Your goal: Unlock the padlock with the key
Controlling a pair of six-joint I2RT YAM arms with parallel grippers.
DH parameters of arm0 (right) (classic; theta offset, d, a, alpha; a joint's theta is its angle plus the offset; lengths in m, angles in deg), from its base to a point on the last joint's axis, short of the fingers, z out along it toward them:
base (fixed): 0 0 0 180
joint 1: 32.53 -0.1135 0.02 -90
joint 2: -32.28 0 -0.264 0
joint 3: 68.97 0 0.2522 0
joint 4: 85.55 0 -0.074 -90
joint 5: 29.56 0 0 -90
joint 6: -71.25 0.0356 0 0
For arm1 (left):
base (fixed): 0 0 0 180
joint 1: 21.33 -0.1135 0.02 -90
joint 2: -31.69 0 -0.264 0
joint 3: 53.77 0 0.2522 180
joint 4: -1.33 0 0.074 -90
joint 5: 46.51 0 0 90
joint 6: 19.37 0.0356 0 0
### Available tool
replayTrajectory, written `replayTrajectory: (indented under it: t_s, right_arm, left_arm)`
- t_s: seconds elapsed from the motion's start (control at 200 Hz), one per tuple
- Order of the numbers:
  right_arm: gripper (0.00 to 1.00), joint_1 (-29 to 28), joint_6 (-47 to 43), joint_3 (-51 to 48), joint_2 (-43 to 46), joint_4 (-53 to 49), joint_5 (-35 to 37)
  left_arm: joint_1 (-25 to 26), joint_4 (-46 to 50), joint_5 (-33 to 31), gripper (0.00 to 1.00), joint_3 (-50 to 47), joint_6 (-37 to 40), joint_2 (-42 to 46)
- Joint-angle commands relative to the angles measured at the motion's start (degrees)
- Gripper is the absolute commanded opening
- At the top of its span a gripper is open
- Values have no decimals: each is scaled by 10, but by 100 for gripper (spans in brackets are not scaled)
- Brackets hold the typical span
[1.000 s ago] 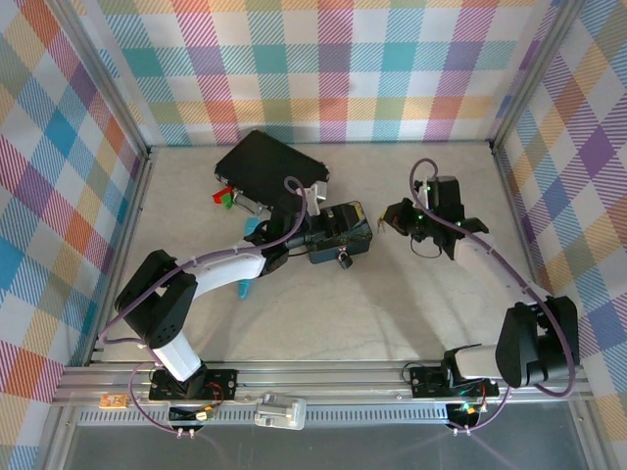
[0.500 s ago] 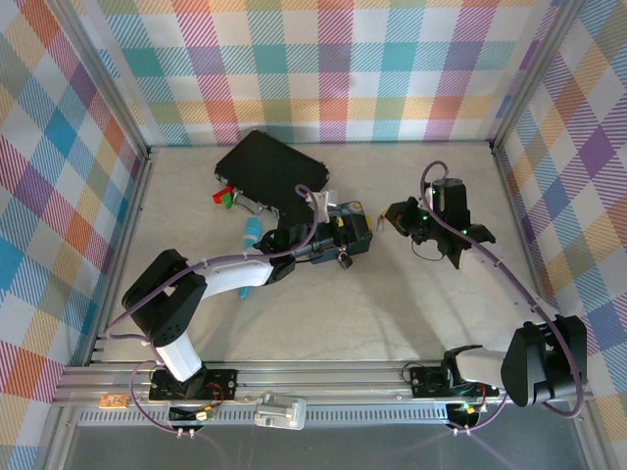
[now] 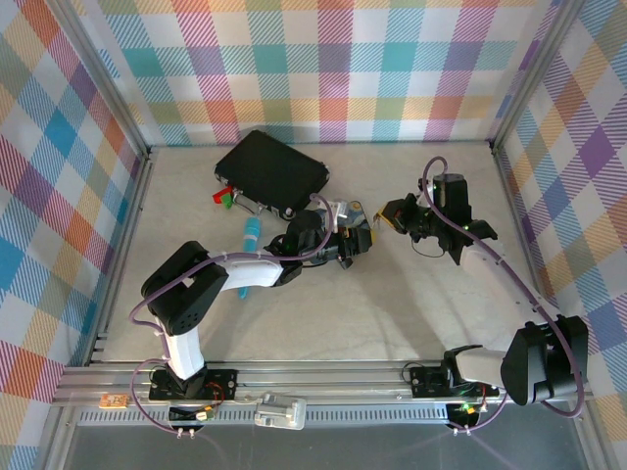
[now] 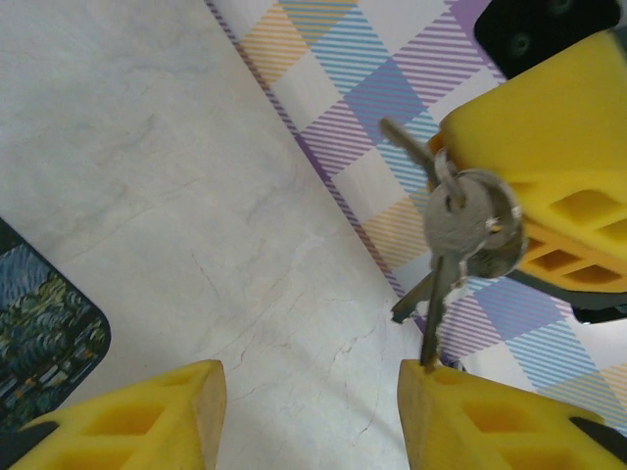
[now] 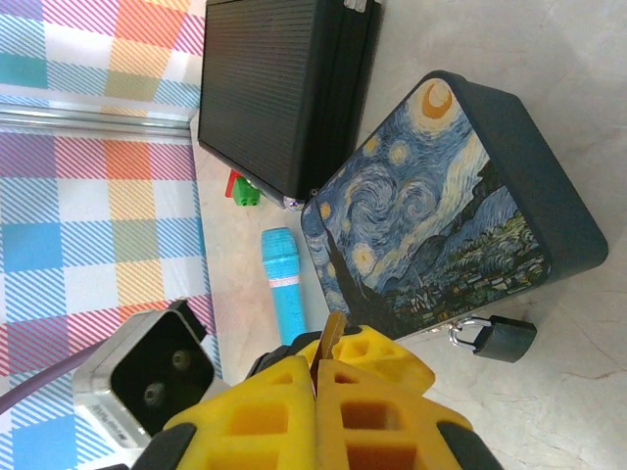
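Observation:
My right gripper (image 5: 315, 367) is shut on the key (image 5: 333, 338), whose thin blade pokes out between its yellow fingers. In the left wrist view a small bunch of silvery keys (image 4: 470, 225) on a ring hangs from those right fingers (image 4: 549, 166). One blade tip touches the top of my left gripper's right finger (image 4: 460, 411). My left gripper (image 4: 309, 392) is open, with bare table between its jaws. The padlock (image 5: 495, 340), dark with a silvery shackle, hangs at the front of the starry-night tin (image 5: 441, 215). From above, the left gripper (image 3: 361, 227) lies over the tin, close to the right gripper (image 3: 392, 215).
A black case (image 3: 269, 168) lies at the back left, with red and green bits (image 3: 225, 196) at its edge. A light-blue stick (image 5: 284, 279) rests beside the tin. Plaid walls (image 3: 333, 69) close in the table on three sides.
My left gripper has reached rightwards over the tin towards the right gripper, and its jaws have narrowed somewhat. The right gripper has shifted a little up and back, still shut.

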Motion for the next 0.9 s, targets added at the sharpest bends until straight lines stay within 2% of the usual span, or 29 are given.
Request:
replayTrajectory:
  t_s: [0.0,0.085,0.205,0.46,0.625,0.895]
  right_arm:
    - [0,3,3,-3,14,-10,1]
    - [0,3,7,-8,11,-3,-5]
    - [0,3,8,-11,11,3,-3]
    - [0,3,3,-16,8,1,6]
    - [0,4,1,-21,8,-2,5]
    - [0,5,2,-32,9,5,11]
  left_arm:
    - [3,-13,8,47,6,34,13]
    - [4,12,16,46,18,48,16]
    - [4,35,22,38,32,61,18]
    - [3,68,31,37,48,85,22]
    - [3,70,28,24,54,88,19]
    - [3,78,29,20,58,93,25]
